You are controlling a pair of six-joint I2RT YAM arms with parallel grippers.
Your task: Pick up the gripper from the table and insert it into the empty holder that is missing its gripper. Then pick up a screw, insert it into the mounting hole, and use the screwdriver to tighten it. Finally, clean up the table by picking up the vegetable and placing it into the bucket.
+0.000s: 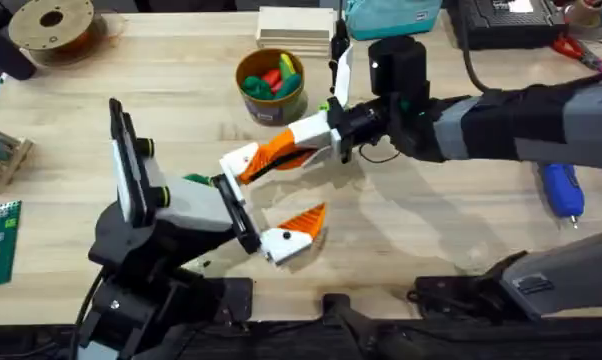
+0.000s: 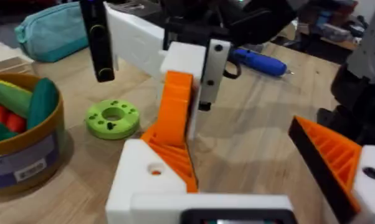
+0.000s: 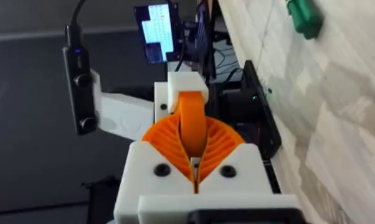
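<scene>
Pale planks of the desk (image 1: 181, 90) carry the bucket (image 1: 271, 85) at 12 o'clock and the screwdriver (image 1: 562, 190) at 3. At centre, the right gripper (image 1: 243, 163), fingers clamped on the orange gripper (image 1: 278, 150), meets the left gripper (image 1: 271, 205), whose fingers stand apart; the vegetable (image 1: 196, 180) lies beside them.

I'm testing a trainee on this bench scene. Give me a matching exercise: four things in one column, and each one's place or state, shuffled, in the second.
Things
1. the gripper
2. the screwdriver
3. the bucket
4. the vegetable

Places or states
A. lies alone on the table, far out on the right side
B. stands upright with coloured toys inside
C. pinched between the orange pads of the right gripper
D. lies on the table close beside the left arm

Pairs: 1-C, 2-A, 3-B, 4-D
</scene>
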